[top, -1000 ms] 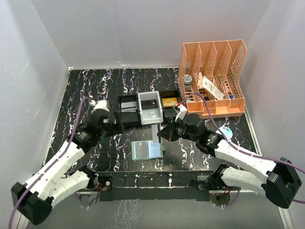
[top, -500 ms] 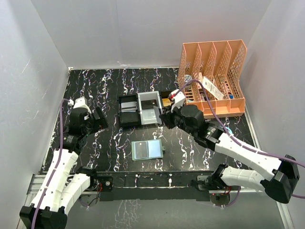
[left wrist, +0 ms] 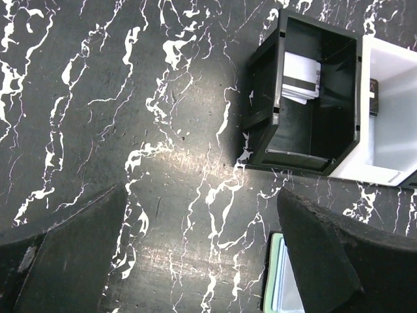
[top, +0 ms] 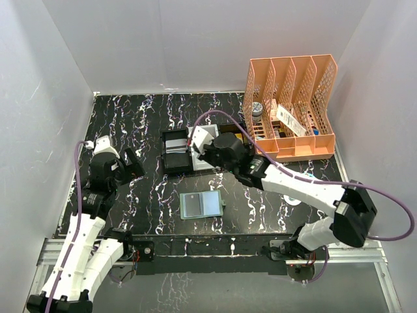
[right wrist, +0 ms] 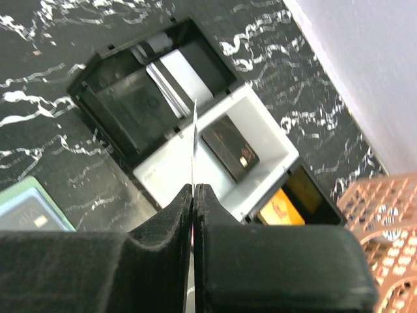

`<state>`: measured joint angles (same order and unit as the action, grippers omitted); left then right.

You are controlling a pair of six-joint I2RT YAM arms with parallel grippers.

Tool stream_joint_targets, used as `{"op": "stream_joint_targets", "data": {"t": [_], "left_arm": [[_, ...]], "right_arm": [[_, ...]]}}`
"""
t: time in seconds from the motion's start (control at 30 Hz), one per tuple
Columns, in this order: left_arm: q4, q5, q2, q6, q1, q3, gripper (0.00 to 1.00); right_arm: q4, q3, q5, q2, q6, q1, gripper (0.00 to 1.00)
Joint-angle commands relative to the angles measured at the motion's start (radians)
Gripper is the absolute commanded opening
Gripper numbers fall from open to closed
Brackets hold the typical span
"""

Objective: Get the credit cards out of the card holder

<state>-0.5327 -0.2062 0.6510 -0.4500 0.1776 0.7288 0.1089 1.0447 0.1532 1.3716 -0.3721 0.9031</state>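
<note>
While the top view hides the grip, we see at the right wrist the right pincer (right wrist: 194, 190) clenched on a credit card (right wrist: 195, 140), edge-on above the white tray (right wrist: 267, 182). Left pincer (left wrist: 199, 238) released over the bench (top: 130, 117). Card holder (top: 202, 204) lies open on the bench.

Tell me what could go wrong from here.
1. The right claw pinches the card edge-on, by its lower end only; it could twist or slip out.
2. The card hangs over the wall between the black tray and the white tray; released here, it may catch on that wall or drop into the wrong one.
</note>
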Motion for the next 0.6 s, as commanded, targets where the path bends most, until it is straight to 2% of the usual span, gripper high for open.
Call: {"op": "stream_joint_targets", "data": {"t": [0.0,0.27,0.57], "left_arm": [[-0.014,-0.011,0.026,-0.005,-0.006,0.004,0.99],[-0.029,-0.037,0.003,-0.017,-0.006,0.006,0.99],[-0.035,-0.065,-0.037,-0.023,-0.006,0.003,0.99]], "right_arm": [[-0.122,0.107,-0.022,0.073,-0.073,0.043,0.0],[-0.168,0.189,-0.057,0.218,-0.073,0.047,0.0],[-0.298,0.22,-0.114,0.351,-0.073,0.049,0.0]]}}
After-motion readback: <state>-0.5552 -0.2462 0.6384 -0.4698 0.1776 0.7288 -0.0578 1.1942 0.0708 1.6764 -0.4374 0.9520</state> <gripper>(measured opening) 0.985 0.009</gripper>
